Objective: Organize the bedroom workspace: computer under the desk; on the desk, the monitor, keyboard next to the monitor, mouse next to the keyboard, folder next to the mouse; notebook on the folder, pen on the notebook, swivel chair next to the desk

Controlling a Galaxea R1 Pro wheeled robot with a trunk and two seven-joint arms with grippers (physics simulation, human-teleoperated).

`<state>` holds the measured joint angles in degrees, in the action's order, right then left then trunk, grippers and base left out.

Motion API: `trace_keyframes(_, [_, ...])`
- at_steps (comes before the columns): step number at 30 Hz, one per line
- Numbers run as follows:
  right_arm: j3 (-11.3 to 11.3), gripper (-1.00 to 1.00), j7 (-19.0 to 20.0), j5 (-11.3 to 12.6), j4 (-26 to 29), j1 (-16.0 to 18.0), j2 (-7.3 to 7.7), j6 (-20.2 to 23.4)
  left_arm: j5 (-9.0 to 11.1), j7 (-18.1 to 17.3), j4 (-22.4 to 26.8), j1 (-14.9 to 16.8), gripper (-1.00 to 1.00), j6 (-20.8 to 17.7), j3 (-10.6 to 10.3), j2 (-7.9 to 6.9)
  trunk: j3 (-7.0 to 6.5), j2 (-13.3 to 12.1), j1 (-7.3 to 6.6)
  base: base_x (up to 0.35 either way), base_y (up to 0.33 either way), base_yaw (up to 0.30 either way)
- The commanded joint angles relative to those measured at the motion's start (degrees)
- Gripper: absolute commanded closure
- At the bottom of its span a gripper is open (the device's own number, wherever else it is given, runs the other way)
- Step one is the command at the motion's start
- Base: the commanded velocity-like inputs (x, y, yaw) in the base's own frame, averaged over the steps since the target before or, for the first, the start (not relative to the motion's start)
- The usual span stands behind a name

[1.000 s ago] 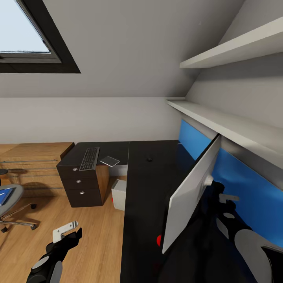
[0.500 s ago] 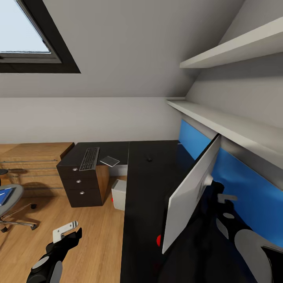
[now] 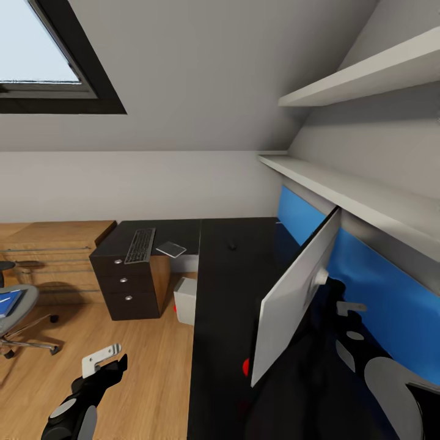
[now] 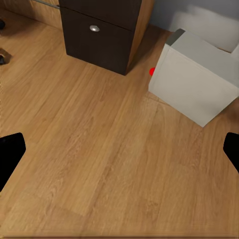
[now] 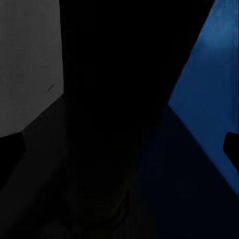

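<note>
Desk [image 3: 226, 305], black-topped with a bright blue back panel, runs along the right wall under two white shelves [image 3: 342, 183]. The monitor [image 3: 293, 293] stands on it, upright, its pale back turned to the blue panel. The right gripper [image 3: 351, 308] sits between the monitor and the blue panel; its wrist view shows two dark fingertips at opposite edges, so the jaws stand wide apart with nothing between them. The left gripper [image 3: 101, 360] hangs over the wooden floor [image 3: 146, 366], its jaws likewise spread wide and empty in its wrist view.

The swivel chair [image 3: 15, 315] stands well apart from the desk, a blue item on its seat. The dark drawer unit [image 3: 128, 281] carries the keyboard [image 3: 140, 245] and a flat grey notebook [image 3: 170, 249] just beside it. The computer [image 3: 184, 301] sits on the floor between unit and desk; the left wrist view shows it [image 4: 199, 82] closer. A small dark mouse [image 3: 232, 247] lies on the desk.
</note>
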<state>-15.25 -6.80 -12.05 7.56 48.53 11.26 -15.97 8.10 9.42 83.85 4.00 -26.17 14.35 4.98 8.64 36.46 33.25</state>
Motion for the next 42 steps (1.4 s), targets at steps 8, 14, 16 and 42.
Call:
trace_keyframes(8, [-0.4,-1.00,-0.1,-0.6,-0.2,0.1,-0.01,-0.2,0.6,0.3,0.1,0.0,-1.00,-0.4,0.1,-0.04,0.10,0.1,0.00,-0.301,0.000,0.000])
trace_keyframes(14, [-0.3,-1.00,-0.1,-0.5,-0.2,0.1,-0.11,-0.2,0.6,0.3,0.1,0.0,-1.00,-0.4,0.1,-0.11,0.10,0.1,0.00,-0.335,0.001,0.000])
trace_keyframes(16, [-0.2,-1.00,-0.2,-0.5,0.1,0.1,-0.79,-0.1,0.6,0.3,0.1,0.0,-1.00,-0.4,0.1,-0.13,0.10,0.1,0.00,-0.336,0.033,0.000])
trace_keyframes(42, [0.7,-1.00,-0.8,9.1,64.5,-26.2,-16.14,42.5,0.4,0.3,-2.5,0.0,-1.00,-0.3,-0.4,-0.15,0.10,0.1,0.00,-0.305,0.108,0.000])
